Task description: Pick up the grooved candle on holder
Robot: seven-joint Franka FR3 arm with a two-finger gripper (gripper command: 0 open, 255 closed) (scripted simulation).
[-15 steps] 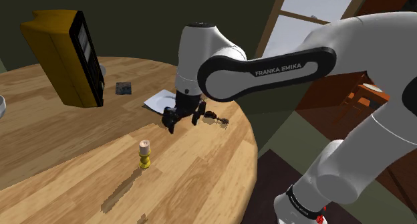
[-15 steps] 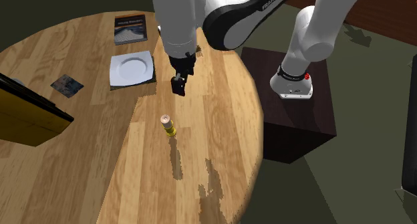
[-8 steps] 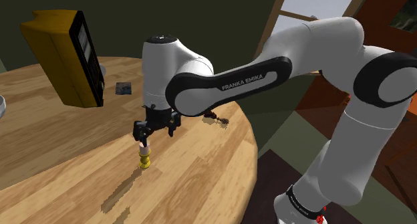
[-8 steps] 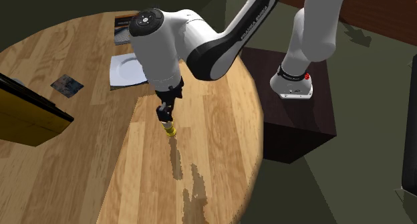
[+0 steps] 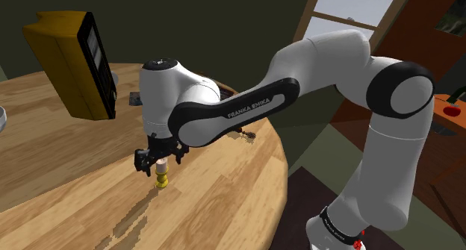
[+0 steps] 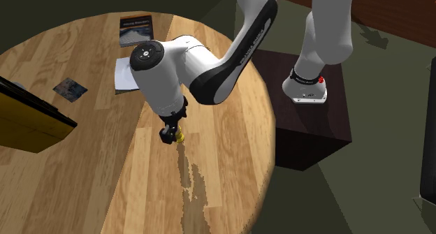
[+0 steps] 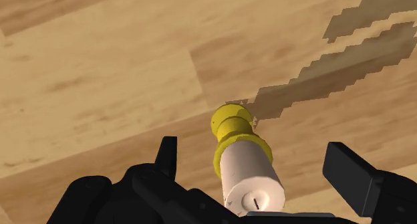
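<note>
You lowered the hand [image 5: 160,160] over the white candle [image 7: 248,177] on its yellow holder [image 7: 232,120], fingers apart either side and not gripping, so closing looked next.

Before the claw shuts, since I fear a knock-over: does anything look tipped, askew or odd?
Nothing stands out. The candle stands upright on its yellow holder on the table, between the fingers of the open claw.
</note>
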